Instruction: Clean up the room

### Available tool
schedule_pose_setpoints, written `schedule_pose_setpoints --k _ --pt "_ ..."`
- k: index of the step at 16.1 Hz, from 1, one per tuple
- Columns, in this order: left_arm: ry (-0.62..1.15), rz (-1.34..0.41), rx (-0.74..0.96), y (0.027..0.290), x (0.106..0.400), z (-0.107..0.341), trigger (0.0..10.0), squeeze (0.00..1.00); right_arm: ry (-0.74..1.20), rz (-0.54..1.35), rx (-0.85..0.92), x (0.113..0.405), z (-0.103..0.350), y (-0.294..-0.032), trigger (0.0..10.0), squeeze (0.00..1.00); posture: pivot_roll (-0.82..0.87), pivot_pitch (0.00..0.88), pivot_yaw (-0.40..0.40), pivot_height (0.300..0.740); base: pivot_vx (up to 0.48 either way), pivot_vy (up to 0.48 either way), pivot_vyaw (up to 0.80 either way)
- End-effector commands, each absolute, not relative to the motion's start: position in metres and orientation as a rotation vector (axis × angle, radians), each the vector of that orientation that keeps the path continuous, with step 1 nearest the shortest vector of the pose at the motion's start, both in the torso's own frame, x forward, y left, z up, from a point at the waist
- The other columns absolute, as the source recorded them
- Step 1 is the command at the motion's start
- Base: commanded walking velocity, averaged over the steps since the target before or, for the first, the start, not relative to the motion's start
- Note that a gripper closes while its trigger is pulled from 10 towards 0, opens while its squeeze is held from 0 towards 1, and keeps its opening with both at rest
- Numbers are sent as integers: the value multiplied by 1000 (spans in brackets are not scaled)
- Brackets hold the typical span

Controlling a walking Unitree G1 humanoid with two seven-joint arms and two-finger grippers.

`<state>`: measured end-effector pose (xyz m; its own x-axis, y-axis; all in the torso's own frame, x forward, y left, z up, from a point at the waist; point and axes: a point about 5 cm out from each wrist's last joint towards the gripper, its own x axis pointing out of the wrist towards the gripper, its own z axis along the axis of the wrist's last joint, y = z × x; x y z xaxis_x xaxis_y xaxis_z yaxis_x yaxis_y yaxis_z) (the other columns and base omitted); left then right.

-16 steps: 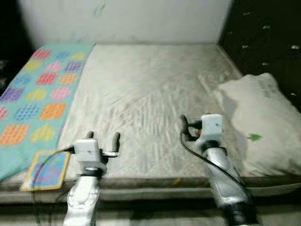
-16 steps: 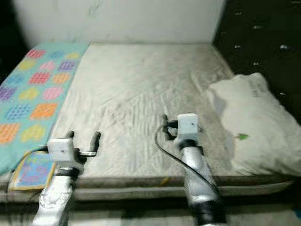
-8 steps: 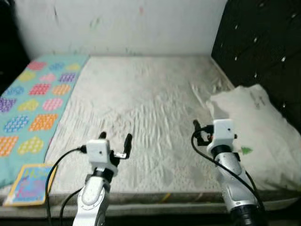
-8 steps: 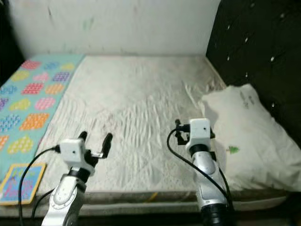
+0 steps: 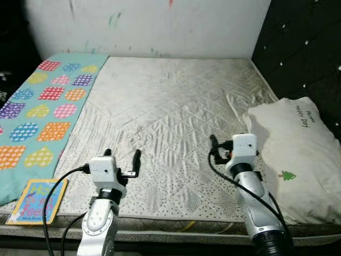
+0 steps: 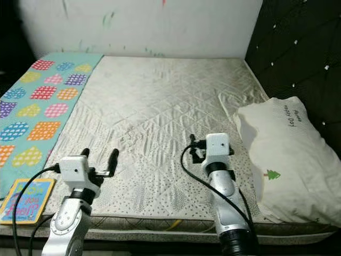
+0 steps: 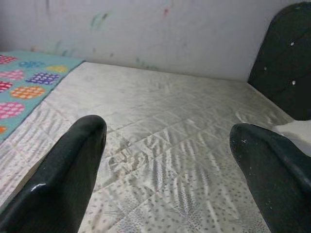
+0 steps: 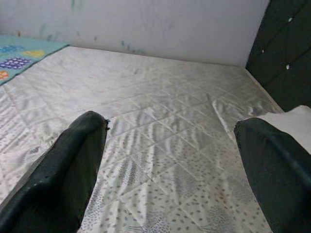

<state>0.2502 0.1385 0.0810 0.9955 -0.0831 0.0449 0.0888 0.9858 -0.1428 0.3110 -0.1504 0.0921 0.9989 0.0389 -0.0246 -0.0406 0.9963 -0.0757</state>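
A children's book [image 5: 37, 200] with a yellow border lies flat on the front left corner of the bed. It sits partly on a teal blanket [image 5: 42, 101] printed with coloured hearts. A white pillow [image 5: 298, 154] with a small green tree print rests at the bed's right side. My left gripper [image 5: 121, 157] hovers open over the front of the quilted mattress [image 5: 170, 101], to the right of the book, holding nothing. My right gripper [image 5: 226, 143] is open too, just left of the pillow. In the wrist views, each gripper's black fingers [image 7: 73, 160] [image 8: 73, 155] stand wide apart over bare mattress.
A white wall [image 5: 160, 26] with paint marks closes the far side of the bed. A dark tufted headboard [image 5: 303, 48] rises on the right behind the pillow. The mattress front edge [image 5: 176, 223] runs just below my arms.
The whole picture has shifted and sharpened, so the camera moved. Both arms have shifted a little over the bed's front, and both grippers stay open.
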Motion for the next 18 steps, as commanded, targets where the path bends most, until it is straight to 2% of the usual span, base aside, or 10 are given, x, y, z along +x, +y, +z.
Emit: schedule_pose_setpoints --k 1,18 --pt "-31 -84 -146 139 250 80 10000 0 23 30 -70 312 94 -152 10000 0 52 8 -4 740 0 480 0" --pt "-22 -75 -139 139 248 79 10000 0 35 24 -87 311 90 -155 10000 0 50 15 -6 740 0 480 0"
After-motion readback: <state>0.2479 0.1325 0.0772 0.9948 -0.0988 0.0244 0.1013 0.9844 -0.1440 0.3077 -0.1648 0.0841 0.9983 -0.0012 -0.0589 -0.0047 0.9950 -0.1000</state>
